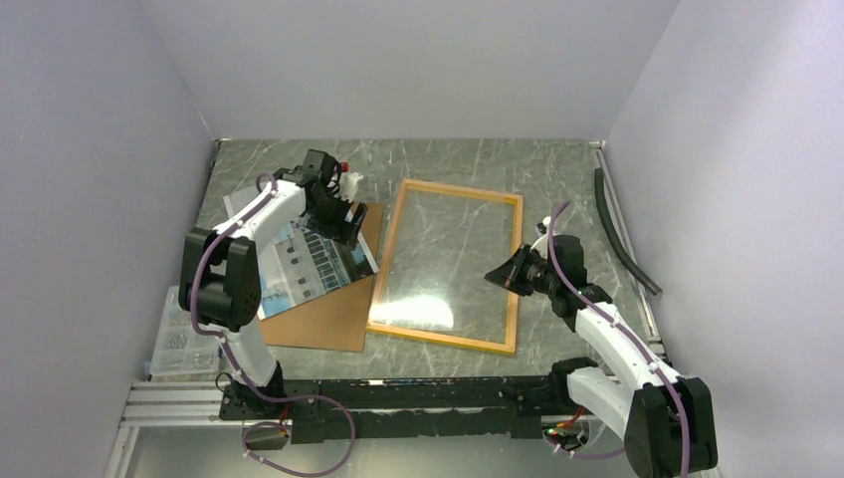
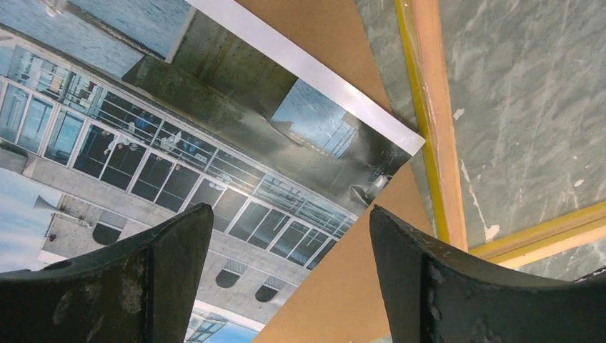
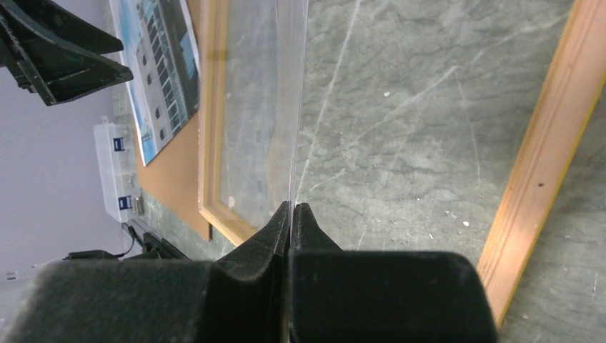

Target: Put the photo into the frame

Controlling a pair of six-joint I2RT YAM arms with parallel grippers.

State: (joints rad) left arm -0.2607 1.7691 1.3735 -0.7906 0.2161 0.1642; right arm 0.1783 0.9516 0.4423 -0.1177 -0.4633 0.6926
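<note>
Photo [image 1: 314, 261] lies face up left of the frame [image 1: 463, 189], resting on a brown board [image 1: 328, 321]. One of its corners reaches just beside the frame's left rail. The frame lies flat on the marble table [image 1: 557, 179], with its pale wood face up and yellow showing along its side.

Left of the frame, the left gripper [image 1: 346, 224] hangs over that end of the photo. Its fingers [image 2: 164, 264] are spread wide, with nothing between them but the print below.

Just inside the frame's right rail, the right gripper [image 3: 291, 207] is pinched tight on the edge of the clear pane [image 3: 261, 107]. From the wrist view the pane looks lifted on that side.

A clear plastic box [image 1: 184, 344] sits further left of the frame, beyond the board. A black hose [image 1: 622, 234] lies well to the frame's right.
</note>
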